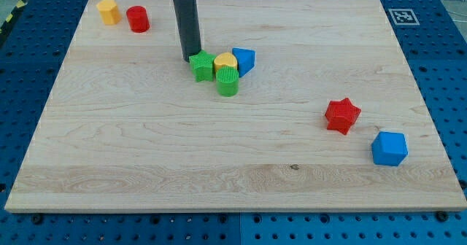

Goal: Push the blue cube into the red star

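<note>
The blue cube lies near the board's lower right. The red star lies just up and to the left of it, a small gap apart. My tip rests on the board at upper centre, far left of both, touching or nearly touching the left side of a green star.
A cluster sits by my tip: the green star, a yellow block, a green cylinder and a blue block. A yellow block and a red cylinder sit at the top left. The wooden board ends near the cube.
</note>
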